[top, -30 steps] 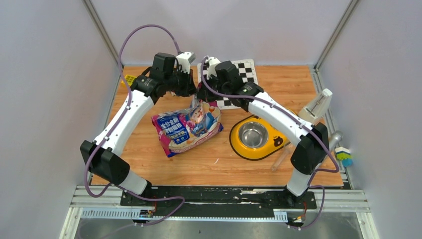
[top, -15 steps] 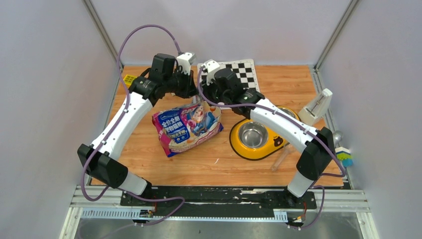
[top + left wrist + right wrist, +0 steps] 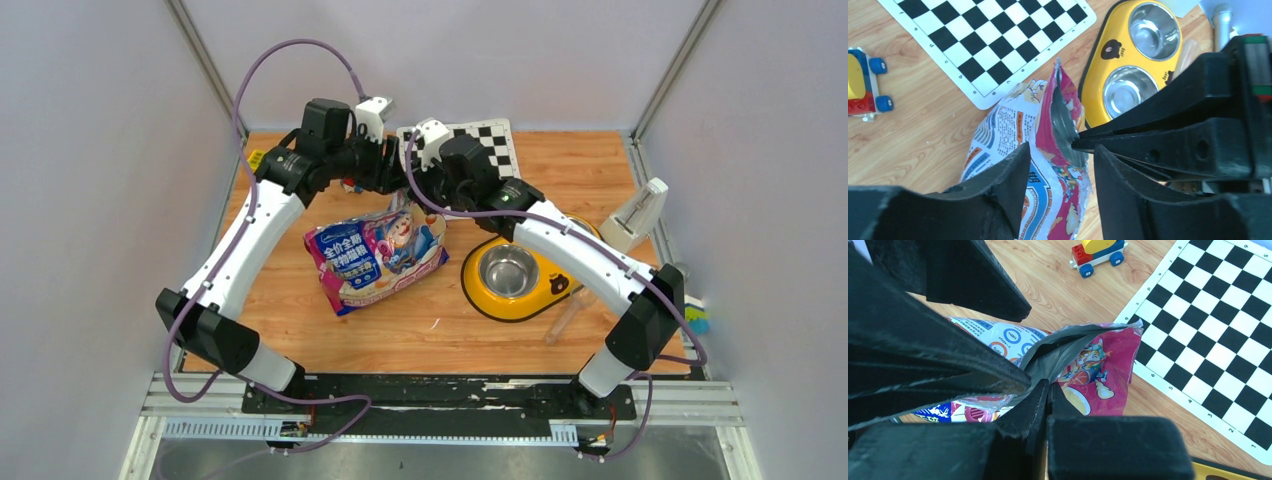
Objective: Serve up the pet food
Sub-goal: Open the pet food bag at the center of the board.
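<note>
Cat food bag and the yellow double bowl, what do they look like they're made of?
Cat food bag: likely plastic film, glossy printed outside, dull grey lining, maybe foil, at its open mouth. Double bowl: yellow frame looks like smooth moulded plastic; its two cups look like polished steel, reflecting light.

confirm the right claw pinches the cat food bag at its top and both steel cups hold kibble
Not quite: both steel cups are empty, as the left wrist view shows. The right claw does pinch the cat food bag at its top.
</note>
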`<state>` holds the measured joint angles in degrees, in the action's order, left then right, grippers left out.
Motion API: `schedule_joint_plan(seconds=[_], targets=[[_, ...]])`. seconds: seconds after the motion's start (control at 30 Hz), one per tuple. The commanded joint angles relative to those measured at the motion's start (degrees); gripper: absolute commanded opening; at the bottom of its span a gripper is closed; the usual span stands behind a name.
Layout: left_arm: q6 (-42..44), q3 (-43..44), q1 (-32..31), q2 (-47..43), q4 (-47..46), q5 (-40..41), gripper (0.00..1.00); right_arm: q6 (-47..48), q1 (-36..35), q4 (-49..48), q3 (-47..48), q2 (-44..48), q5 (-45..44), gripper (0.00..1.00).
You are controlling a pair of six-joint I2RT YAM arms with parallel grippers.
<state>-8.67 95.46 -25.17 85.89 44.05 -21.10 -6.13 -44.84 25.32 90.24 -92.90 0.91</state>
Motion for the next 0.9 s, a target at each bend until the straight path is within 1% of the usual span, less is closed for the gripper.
schedule_joint_plan(seconds=[0.0,0.07,0.13,0.2,0.23,0.33,0.37,0.4,0.47,0.53,0.57,0.63,0.73,0.87], targets=[[0.7,3.1,-1.1,0.9,0.3,-2.5,0.59,0.0,1.5,0.4,0.6,2.8,-3.0,0.00],[1.3,3.1,-1.9,1.4,0.6,-1.5,0.60,-0.2,1.5,0.7,0.7,3.1,-2.8,0.00],[2.0,2.9,-2.8,2.1,1.0,0.6,0.58,-0.2,1.5,0.9,0.7,3.3,-2.7,0.00],[2.6,2.5,-3.3,2.6,1.1,2.6,0.53,-0.4,1.5,1.0,0.7,3.7,-3.0,0.00],[2.7,2.3,-3.4,2.8,1.2,4.1,0.49,-0.4,1.5,1.1,0.7,3.8,-3.1,0.00],[3.2,2.0,-3.4,2.6,1.2,6.7,0.39,-0.4,1.5,1.3,0.5,4.4,-3.2,0.00],[3.4,1.9,-3.4,2.4,1.2,7.5,0.34,-0.3,1.5,1.4,0.6,4.6,-3.2,0.00],[3.5,1.9,-3.4,2.2,1.3,7.8,0.32,-0.4,1.5,1.5,0.6,4.7,-3.2,0.00],[3.9,2.2,-3.7,2.2,1.6,10.1,0.21,-0.4,1.5,1.7,0.7,4.9,-3.3,0.00],[4.7,2.3,-4.4,2.2,2.0,11.8,0.16,-0.5,1.5,2.0,1.1,5.1,-3.3,0.00],[5.2,2.4,-4.9,2.2,2.1,14.0,0.09,-0.7,1.5,2.3,1.2,5.2,-3.3,0.00],[6.0,2.2,-5.7,2.2,2.2,17.8,0.01,-1.1,1.5,3.0,1.6,5.6,-3.1,0.00],[6.9,2.8,-6.5,2.2,1.9,23.8,0.00,-2.0,1.5,4.2,2.1,6.6,-2.1,0.00],[8.4,5.2,-6.6,2.5,0.9,27.9,0.00,-3.2,1.5,5.4,1.7,8.2,0.1,0.00]])
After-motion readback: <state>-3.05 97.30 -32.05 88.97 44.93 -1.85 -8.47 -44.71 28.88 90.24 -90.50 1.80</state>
